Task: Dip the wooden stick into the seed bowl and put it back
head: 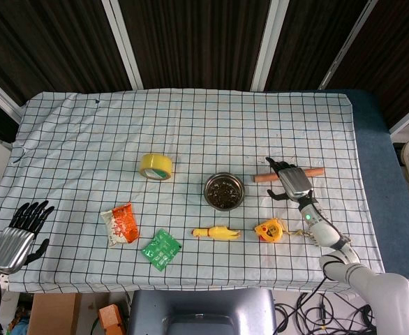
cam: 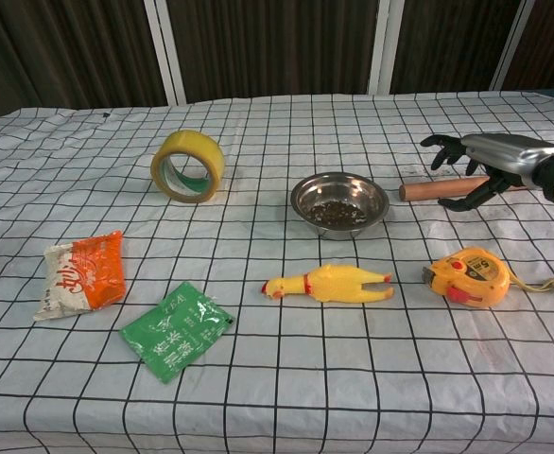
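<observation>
Now right hand (cam: 485,156) spread wide above wooden stick (cam: 438,189), left hand (head: 19,234) idle, open

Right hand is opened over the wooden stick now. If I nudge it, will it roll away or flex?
The wooden stick looks like a smooth round dowel lying flat on the cloth, so it would probably roll sideways if nudged. It appears straight and solid, likely stiff. The right hand spreads open above it, so nothing seems to restrain it.

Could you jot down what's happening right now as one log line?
right hand: fingers spread over wooden stick | stick: lying on table, right of seed bowl | left hand: idle at table edge
</observation>
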Controlling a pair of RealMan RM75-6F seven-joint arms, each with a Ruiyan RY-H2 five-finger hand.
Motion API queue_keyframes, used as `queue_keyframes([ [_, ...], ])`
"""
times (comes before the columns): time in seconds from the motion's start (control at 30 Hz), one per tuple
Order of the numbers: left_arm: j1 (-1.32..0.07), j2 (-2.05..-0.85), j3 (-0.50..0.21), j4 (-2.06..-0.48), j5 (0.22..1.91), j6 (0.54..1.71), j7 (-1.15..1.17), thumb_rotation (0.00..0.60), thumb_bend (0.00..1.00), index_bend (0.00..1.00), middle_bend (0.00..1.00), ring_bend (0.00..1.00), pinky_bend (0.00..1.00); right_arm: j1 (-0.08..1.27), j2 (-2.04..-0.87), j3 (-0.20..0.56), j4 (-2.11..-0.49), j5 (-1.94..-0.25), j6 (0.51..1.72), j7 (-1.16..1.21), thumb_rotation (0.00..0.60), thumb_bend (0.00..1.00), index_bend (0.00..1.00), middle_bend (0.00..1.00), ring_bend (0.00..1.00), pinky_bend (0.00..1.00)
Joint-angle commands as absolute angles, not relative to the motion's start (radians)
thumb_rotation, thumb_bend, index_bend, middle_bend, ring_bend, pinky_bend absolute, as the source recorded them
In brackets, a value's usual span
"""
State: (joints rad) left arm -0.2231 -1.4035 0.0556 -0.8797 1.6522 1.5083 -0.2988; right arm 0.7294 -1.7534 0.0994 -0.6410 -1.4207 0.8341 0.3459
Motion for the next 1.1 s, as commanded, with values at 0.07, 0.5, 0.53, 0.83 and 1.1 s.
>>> queue_keyframes([
  [0.07,-0.222,-1.402,0.054,-0.882,1.651,1.511,-0.299,0.600,0.42,0.00,0.00,0.00,0.06,0.722,-1.736,0.098,-0.667,-1.421,0.837,0.333,0.488,0.26,0.02,0.19,0.14,0.28],
  [0.5,-0.148,-1.221,0.033,-1.184,1.586,1.571,-0.207,0.600,0.42,0.00,0.00,0.00,0.05,0.486,-1.362,0.039,-1.348,-1.486,1.268,-0.121,0.470,0.26,0.00,0.01,0.00,0.10],
  [0.53,-0.135,-1.187,0.041,-1.260,1.570,1.556,-0.167,0.600,0.42,0.00,0.00,0.00,0.05,0.437,-1.301,0.016,-1.467,-1.475,1.315,-0.249,0.473,0.26,0.00,0.00,0.00,0.06],
  [0.83,-0.101,-1.146,0.103,-1.404,1.677,1.583,-0.082,0.600,0.42,0.00,0.00,0.00,0.04,0.148,-1.224,-0.106,-1.674,-1.510,1.631,-0.480,0.483,0.26,0.00,0.00,0.00,0.00],
  [1.1,-0.103,-1.171,0.085,-1.374,1.682,1.584,-0.091,0.600,0.42,0.00,0.00,0.00,0.04,0.134,-1.195,-0.081,-1.659,-1.508,1.595,-0.393,0.483,0.26,0.00,0.00,0.00,0.00],
])
